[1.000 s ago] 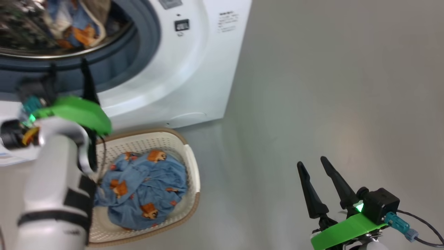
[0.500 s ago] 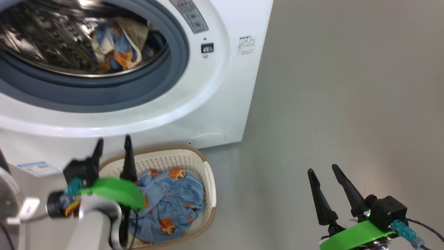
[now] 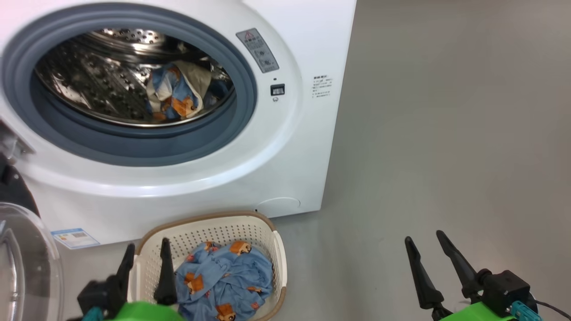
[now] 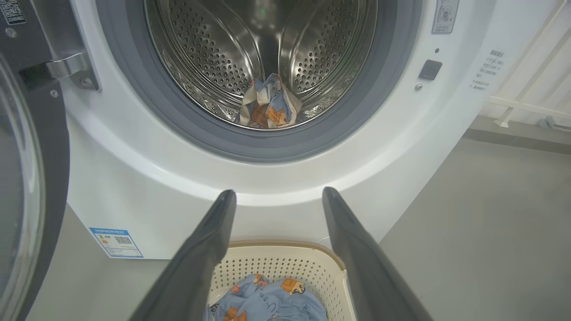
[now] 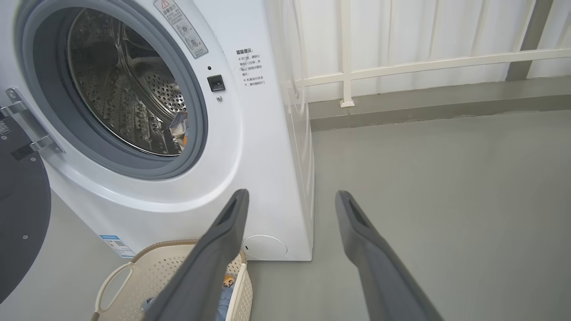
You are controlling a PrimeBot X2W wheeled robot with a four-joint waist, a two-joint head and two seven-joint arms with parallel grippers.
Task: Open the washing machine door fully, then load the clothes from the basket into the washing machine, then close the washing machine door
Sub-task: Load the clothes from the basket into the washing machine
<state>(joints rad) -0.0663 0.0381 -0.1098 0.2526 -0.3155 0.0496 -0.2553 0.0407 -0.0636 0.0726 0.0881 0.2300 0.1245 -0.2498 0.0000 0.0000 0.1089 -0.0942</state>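
Head view: washing machine (image 3: 285,147) with its door (image 3: 22,263) swung open off the machine's left, glass bowl showing low beside the front panel. Basket (image 3: 209,229) sits on the floor (image 3: 424,133) against the foot of the machine, just below the opening, holding the clothes (image 3: 227,281) as a crumpled blue bundle. One garment (image 3: 178,96) of the same print lies inside the drum (image 3: 98,84), at the lower right of the opening. Left wrist view looks straight into the drum: the garment is bunched at the bottom, close behind the gasket (image 4: 276,149) lip. It also picks up the door hinge (image 4: 67,69) at the machine's left edge and the blue label (image 4: 117,243) low on its front. Right wrist view takes the machine at an angle from its right: side panel, round cover (image 5: 265,246) at the bottom right corner of the front, white railing (image 5: 345,53) behind the machine. Left claw (image 3: 147,243) is low in front of the machine, above the basket's left part, fingers pointing at the machine front, spread wide, nothing between them. Right claw (image 3: 424,236) is well off to the machine's right, over the floor, fingers pointing the same way, wide apart, empty.
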